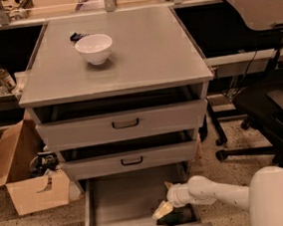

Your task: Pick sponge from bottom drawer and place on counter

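The bottom drawer (115, 207) is pulled open at the foot of the grey cabinet. The dark green sponge (177, 216) lies on its floor near the front right corner. My gripper (163, 211), on a white arm reaching in from the right, is down inside the drawer, right over the sponge's left end and partly hiding it. The counter (146, 54) is the cabinet's flat grey top.
A white bowl (94, 48) and a small black-and-blue object (77, 36) sit at the counter's back left. Two drawers with black handles (125, 123) stand slightly open above. A cardboard box (25, 181) stands left of the cabinet, and an office chair (267, 123) at the right.
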